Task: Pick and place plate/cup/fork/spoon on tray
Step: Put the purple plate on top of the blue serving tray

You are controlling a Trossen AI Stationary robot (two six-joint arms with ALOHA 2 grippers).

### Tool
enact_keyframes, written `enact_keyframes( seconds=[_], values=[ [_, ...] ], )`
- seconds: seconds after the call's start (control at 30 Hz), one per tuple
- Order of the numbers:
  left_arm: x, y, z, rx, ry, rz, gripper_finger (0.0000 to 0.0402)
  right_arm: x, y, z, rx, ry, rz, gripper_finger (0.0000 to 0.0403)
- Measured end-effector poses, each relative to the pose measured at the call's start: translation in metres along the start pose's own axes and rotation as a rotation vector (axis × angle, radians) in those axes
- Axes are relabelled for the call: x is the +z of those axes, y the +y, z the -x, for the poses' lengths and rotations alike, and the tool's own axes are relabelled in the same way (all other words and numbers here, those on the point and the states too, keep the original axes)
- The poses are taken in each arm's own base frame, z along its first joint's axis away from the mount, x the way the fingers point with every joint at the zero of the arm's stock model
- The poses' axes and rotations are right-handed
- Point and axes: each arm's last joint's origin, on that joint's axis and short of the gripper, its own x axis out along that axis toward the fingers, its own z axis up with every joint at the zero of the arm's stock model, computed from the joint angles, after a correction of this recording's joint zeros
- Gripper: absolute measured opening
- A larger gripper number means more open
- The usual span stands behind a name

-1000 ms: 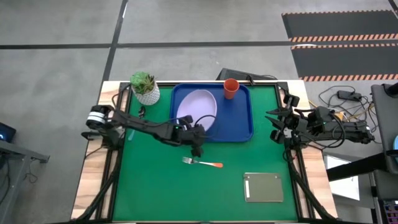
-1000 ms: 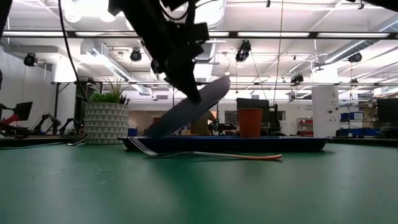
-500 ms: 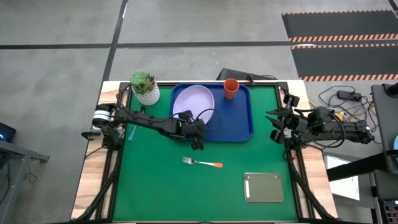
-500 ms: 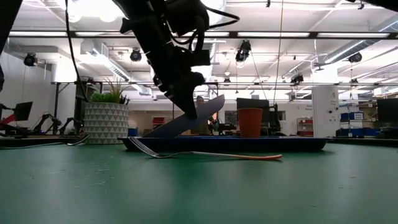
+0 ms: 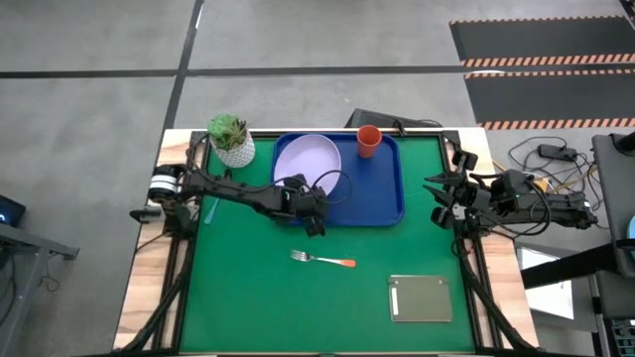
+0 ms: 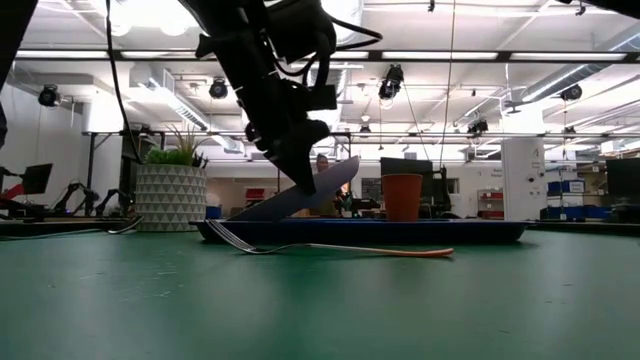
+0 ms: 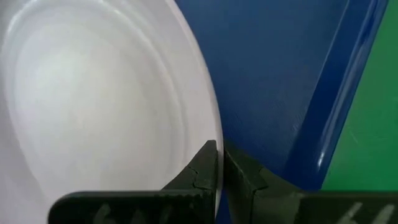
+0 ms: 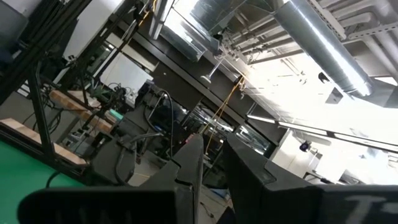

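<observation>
The pale lavender plate (image 5: 308, 162) sits tilted over the left half of the blue tray (image 5: 377, 193). In the low view the plate (image 6: 290, 200) slopes up to the right. My left gripper (image 5: 317, 196) is shut on the plate's near rim. The orange-red cup (image 5: 368, 141) stands upright in the tray's far right corner. The fork (image 5: 323, 260) lies flat on the green mat, near of the tray. A light blue handle (image 5: 209, 210), likely the spoon, lies by the left arm. My right gripper (image 5: 435, 198) waits, open and empty, at the table's right edge. My left gripper pinches the plate's near rim (image 7: 211, 138) between its two fingers, one on the upper face and one beneath. The fingers come from the near side, slanting down. The plate is tilted: its far edge (image 6: 238, 214) rests on the tray, and the held edge (image 6: 345, 168) is raised.
A white pot with a green plant (image 5: 231, 139) stands at the far left, beside the tray. A grey flat slab (image 5: 420, 297) lies at the near right. Open green mat (image 5: 248, 297) spreads near of the fork.
My left gripper has moved toward the table's far edge and down, still shut on the plate. The plate has tipped from a steep slant to a shallower one. It now lies farther in over the tray, with its far edge down on it.
</observation>
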Motion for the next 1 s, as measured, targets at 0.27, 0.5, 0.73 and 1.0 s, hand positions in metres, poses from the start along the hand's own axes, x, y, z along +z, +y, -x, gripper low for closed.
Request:
enact_keyframes(
  seconds=[0.27, 0.5, 0.73, 1.0],
  values=[
    [-0.004, 0.004, -0.005, 0.004, 0.015, 0.008, 0.0, 0.0, 0.0, 0.0, 0.0, 0.0, -0.001, 0.0052],
    [-0.009, 0.006, -0.009, 0.002, 0.015, 0.022, 0.0, 0.0, 0.0, 0.0, 0.0, 0.0, -0.003, 0.0052],
    [-0.008, 0.006, -0.01, 0.0, 0.006, 0.029, 0.0, 0.0, 0.0, 0.0, 0.001, 0.001, -0.003, 0.0052],
    [-0.008, 0.01, -0.012, -0.014, 0.013, 0.062, 0.0031, 0.0, 0.0, 0.0, 0.001, 0.001, -0.003, 0.0052]
  ],
)
